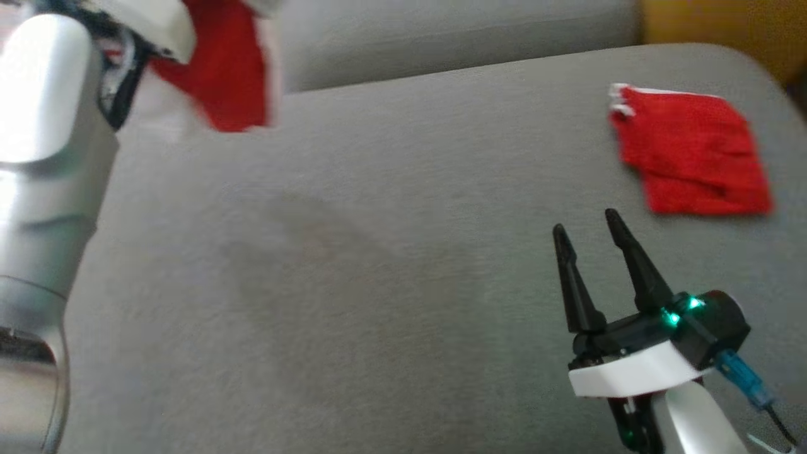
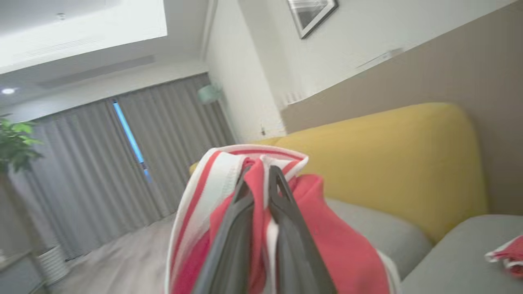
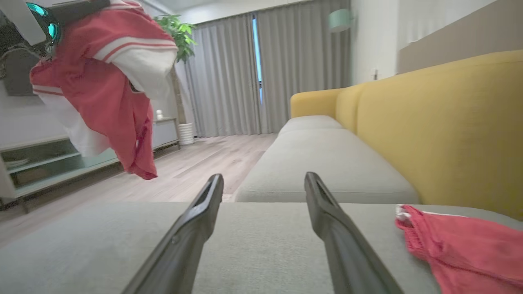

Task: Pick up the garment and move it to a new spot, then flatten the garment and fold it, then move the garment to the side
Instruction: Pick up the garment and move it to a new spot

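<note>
Our left gripper (image 2: 261,173) held the red garment (image 3: 102,81) pinched, hanging clear of the grey cushion (image 1: 378,265); our right gripper (image 1: 587,228) stood wide, empty. We feared so small a pinch could let it fall.

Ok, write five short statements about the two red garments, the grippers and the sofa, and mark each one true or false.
1. The left gripper is shut on the red and white garment. True.
2. That garment rests flat on the grey cushion. False: it hangs in the air, off the cushion.
3. The right gripper holds the folded red garment. False: its jaws stand open and empty, and that garment lies apart from it on the cushion.
4. The folded red garment lies toward the robot's right. True.
5. The sofa's backrest is blue. False: it is yellow.
</note>
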You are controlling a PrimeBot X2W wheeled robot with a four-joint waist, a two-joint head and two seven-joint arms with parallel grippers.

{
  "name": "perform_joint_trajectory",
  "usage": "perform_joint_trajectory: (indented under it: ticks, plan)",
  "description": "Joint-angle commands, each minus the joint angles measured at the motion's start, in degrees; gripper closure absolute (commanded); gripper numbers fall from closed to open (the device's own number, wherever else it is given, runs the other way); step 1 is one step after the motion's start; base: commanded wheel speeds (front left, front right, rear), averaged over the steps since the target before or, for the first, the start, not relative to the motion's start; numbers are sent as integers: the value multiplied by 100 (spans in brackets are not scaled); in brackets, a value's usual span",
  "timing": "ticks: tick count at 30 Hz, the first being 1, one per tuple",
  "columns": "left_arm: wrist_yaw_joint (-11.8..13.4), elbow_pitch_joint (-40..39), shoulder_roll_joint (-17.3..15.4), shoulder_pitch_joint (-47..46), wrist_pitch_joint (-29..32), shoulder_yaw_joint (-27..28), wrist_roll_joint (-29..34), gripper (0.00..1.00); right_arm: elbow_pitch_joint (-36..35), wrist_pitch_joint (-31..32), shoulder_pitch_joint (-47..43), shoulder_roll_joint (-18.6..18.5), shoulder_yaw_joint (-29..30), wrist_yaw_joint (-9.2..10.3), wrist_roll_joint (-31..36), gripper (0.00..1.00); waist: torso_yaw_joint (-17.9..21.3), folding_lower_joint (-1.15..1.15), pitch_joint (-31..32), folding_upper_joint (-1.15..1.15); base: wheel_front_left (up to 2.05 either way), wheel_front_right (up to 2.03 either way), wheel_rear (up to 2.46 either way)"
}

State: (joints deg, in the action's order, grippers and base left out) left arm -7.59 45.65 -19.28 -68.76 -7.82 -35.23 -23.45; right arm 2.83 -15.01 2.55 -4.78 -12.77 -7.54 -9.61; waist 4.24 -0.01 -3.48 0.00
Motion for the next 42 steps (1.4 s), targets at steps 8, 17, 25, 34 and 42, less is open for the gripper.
perform_joint_trajectory:
  ticks: [8,17,25,34,42]
  plan:
    - [64,-1218,-70,856,-81,-672,-316,100,-266,1,12,127,-2,5,-87,0,977,1,-26,0,0,0,0]
    - [780,-1121,629,3477,-694,-1267,-205,100,-220,1,211,181,-35,5,-92,0,1163,1,-691,0,0,0,0]
    - [1194,-2327,1105,4927,-716,-472,225,0,-27,1,-72,189,121,5,-73,0,661,1,-138,0,0,0,0]
    - [1452,-3731,1246,6320,-717,639,832,0,76,1,-619,190,500,5,-119,0,-468,1,753,0,0,0,0]
    - [1570,-4262,1192,7074,-718,1532,1139,0,174,1,-928,190,735,5,-219,0,-1066,1,1134,0,0,0,0]
